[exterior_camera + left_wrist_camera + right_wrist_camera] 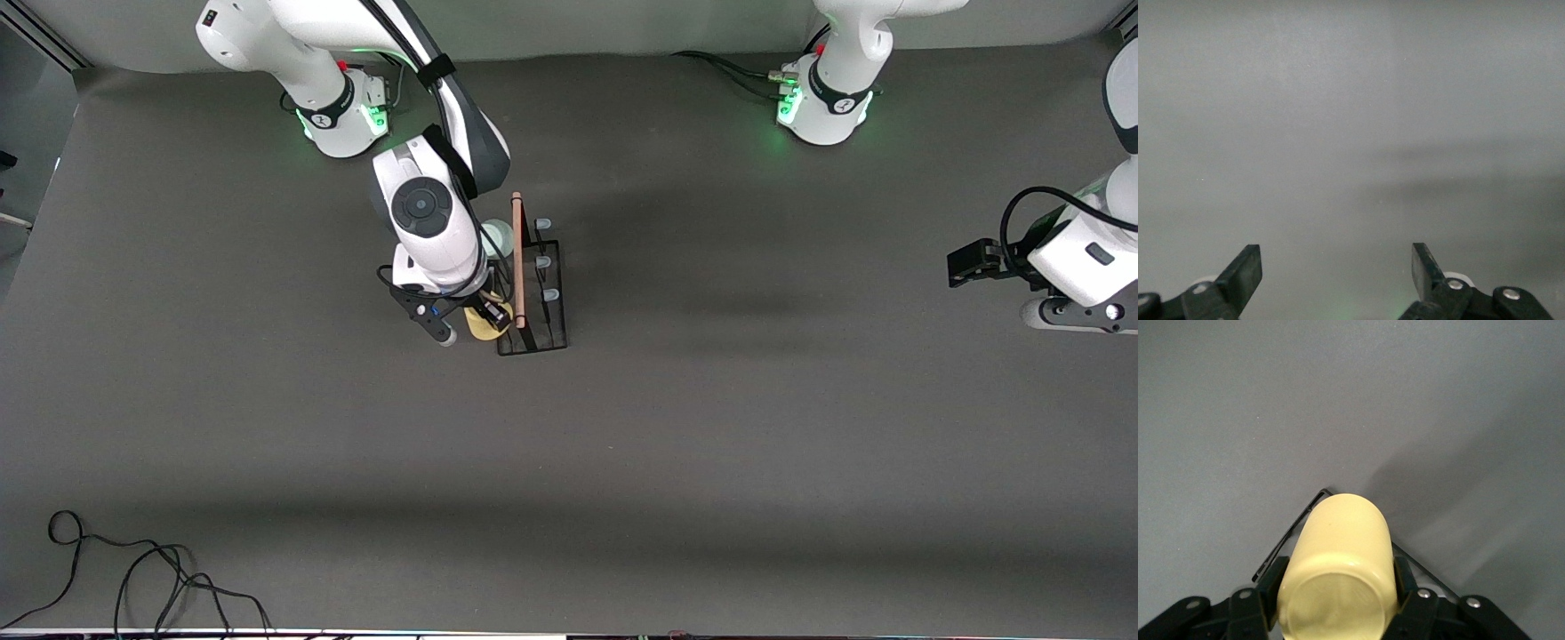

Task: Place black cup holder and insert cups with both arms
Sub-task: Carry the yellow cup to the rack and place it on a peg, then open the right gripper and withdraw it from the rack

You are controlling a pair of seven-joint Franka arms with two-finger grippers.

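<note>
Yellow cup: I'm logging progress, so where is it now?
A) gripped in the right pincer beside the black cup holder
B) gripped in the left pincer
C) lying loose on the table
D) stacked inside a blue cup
A: the right pincer is shut on the yellow cup beside the black cup holder; the left pincer is open and empty.

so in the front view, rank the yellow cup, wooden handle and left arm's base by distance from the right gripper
1. yellow cup, held in the right gripper.
2. wooden handle, beside it atop the holder.
3. left arm's base, at the left arm's end.
</note>
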